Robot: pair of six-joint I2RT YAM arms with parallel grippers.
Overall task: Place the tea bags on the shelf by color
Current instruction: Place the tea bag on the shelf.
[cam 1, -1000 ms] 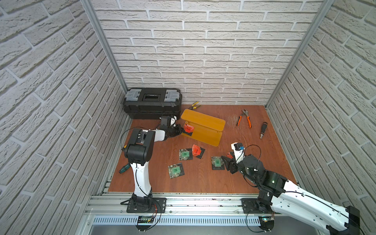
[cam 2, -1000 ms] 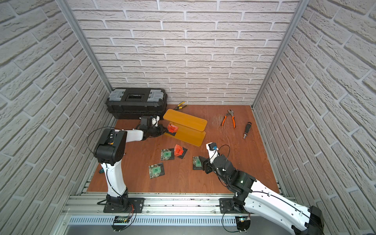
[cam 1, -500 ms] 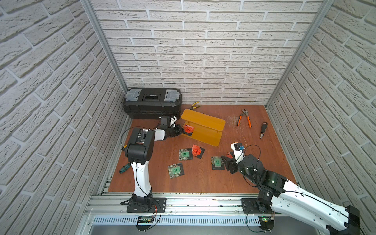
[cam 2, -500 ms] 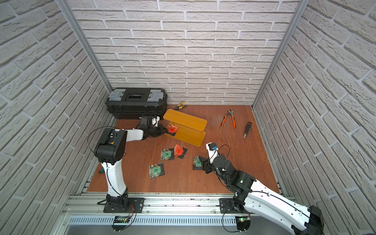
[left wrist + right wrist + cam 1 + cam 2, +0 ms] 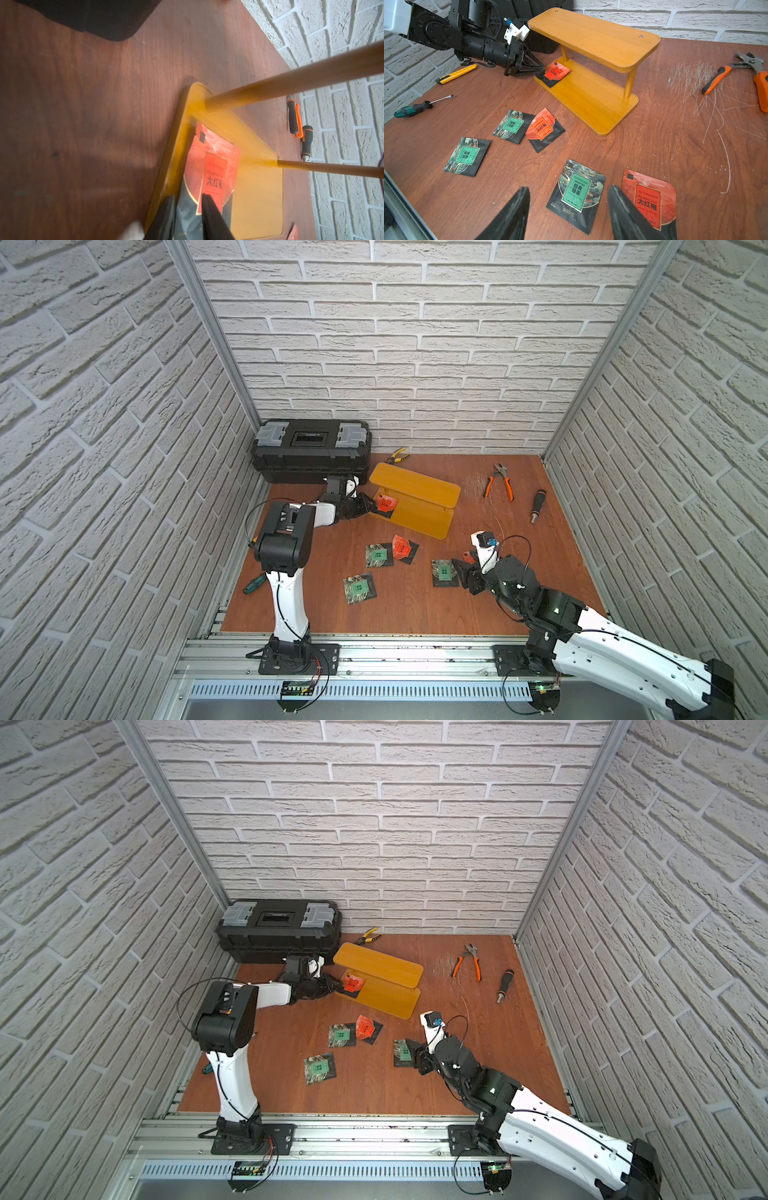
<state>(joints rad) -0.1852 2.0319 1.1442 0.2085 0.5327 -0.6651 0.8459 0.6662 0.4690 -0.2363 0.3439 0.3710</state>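
The yellow shelf sits toward the back of the wooden table, near the black toolbox. One red tea bag lies flat on its lower board, label up, at the end closest to the left gripper — the bag's black part is right at the board's edge. That gripper reaches in low from the side, level with the lower board. Its fingers stand a little apart, one over the bag and one below its edge, with a clear gap between them, so the hold looks released rather than pinched.

The other five bags lie on the table in front of the shelf. A green tea bag and a second red tea bag rest side by side with their edges touching; a second green tea bag lies alone, nearer the left arm's base. A third green tea bag and a third red tea bag lie just beside each other close to the right gripper, which hovers well above them with its jaws spread wide and nothing between them.

Off to the right are orange-handled pliers and a black screwdriver; on the left, a green-handled screwdriver and a yellow knife
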